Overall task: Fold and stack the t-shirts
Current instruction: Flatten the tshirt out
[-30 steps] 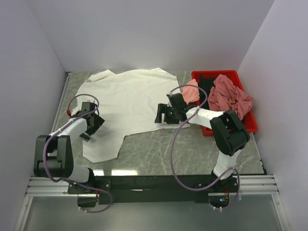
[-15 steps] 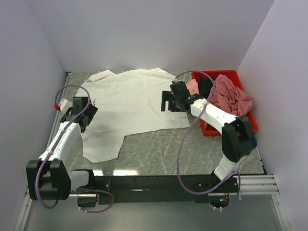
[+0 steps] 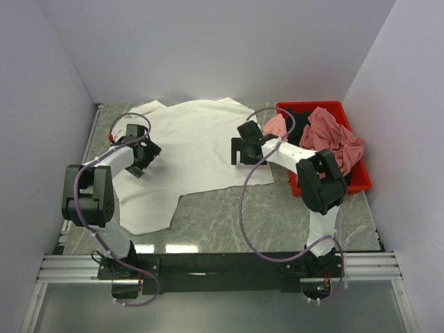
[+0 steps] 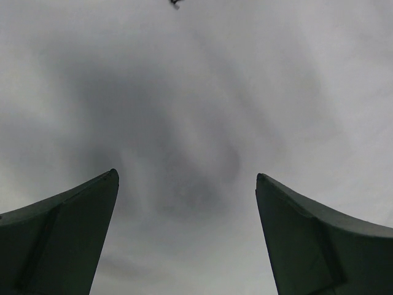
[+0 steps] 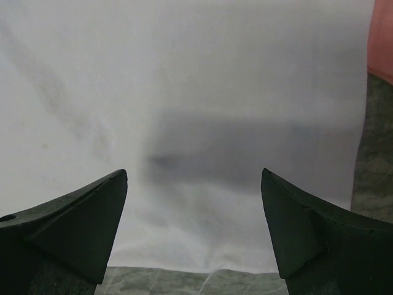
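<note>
Top view: white tee point(image 3: 194, 142) lies spread, mostly flat, on the table point(image 3: 229, 215), with its near-left part hanging out toward you as a loose flap. No print shows on this side. Nothing is folded or stacked yet. Pink tee point(image 3: 276, 127), rose tee point(image 3: 333, 139) and black tee point(image 3: 298, 119) are bunched in the bin point(image 3: 361, 182) on the right.

Left gripper point(image 3: 143, 158) sits over the tee's left side and right gripper point(image 3: 238, 151) over its right edge, close to the bin. In both wrist views the jaws stand wide apart with bare white cloth between them and nothing pinched. The right one looks just inside the tee's edge, with table showing past it.

Watch these:
- How high the jaws sit above the cloth is hard to tell. Close too high and you get nothing. Go too low and you scrape the table or bunch the cloth.
- If one side grabs and the other misses, the pull goes crooked and the tee drags.
- The loose near-left flap will likely wrinkle under any fold.
- The right arm is just beside the pink tee at the bin rim. Its cable could snag and drag that tee out.
</note>
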